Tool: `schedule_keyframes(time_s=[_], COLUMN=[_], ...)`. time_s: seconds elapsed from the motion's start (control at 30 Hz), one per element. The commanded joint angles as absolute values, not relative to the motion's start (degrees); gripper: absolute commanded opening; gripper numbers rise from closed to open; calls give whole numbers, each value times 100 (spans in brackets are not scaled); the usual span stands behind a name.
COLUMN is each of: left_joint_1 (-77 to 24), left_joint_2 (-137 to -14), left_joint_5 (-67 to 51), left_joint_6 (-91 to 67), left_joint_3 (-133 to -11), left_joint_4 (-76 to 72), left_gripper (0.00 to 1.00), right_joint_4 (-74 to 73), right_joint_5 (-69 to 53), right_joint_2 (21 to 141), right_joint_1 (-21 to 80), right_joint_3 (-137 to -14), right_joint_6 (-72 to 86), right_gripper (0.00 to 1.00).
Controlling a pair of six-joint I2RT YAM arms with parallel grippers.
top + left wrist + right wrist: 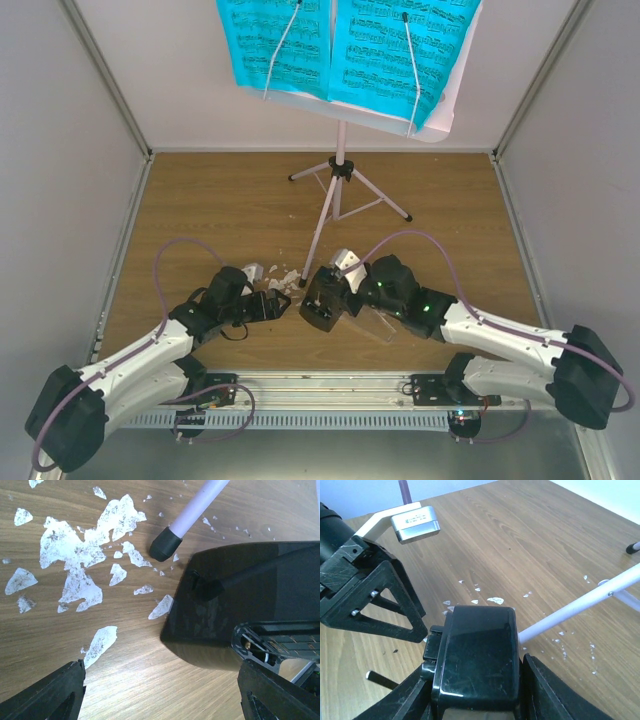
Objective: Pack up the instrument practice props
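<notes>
One small black metronome (475, 655), glossy casing, faintly scuffed

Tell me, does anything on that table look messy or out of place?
Yes. White flakes lie scattered on the wooden table, right by the stand's black foot and the metronome. They look like torn debris rather than anything belonging to the music gear.

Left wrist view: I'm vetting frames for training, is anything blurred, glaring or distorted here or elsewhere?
Left wrist view: scraps sharp, jaws soft at the bottom corners, pale sheen on the glossy metronome. Right wrist view: metronome top mirrors light, focus crisp throughout. Top external view: even light, faint shadows, wall edges lean outward.
</notes>
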State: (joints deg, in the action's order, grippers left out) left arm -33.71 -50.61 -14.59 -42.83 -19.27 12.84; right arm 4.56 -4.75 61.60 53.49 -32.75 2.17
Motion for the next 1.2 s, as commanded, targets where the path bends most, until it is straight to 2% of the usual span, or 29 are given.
schedule_keyframes(time_s=[0.0,0.3,0.4,0.53,0.83,1.07,1.17], left_joint_1=[-3410,-3410,-3410,-3417,-3410,-3366,-3255], left_joint_2=[-4936,-4726,-4607,-4450,-4097,-3949,-4130], left_joint_5=[-1461,-1559,-1661,-1702,-1079,117,87], left_joint_6=[-4194,-3986,-3878,-3705,-3403,-3075,-2651], left_joint_3=[-1969,-1948,-1909,-1919,-2245,-3618,-4241], left_joint_4=[884,702,553,423,428,1344,1494], left_gripper=[84,84,84,86,95,99,99], right_joint_4=[1132,1305,1310,1265,1148,1101,1105], right_joint_5=[-352,-587,-579,-389,-9,-303,-619], right_joint_2=[6282,6560,6584,6497,5865,5235,5049], right_joint_1=[5227,5082,5080,5072,4818,4563,4566], right_joint_3=[-3313,-3383,-3369,-3296,-2925,-2664,-2682], right_joint_6=[-219,-470,-416,-300,351,843,956], right_gripper=[38,39,43,51,77,93,99])
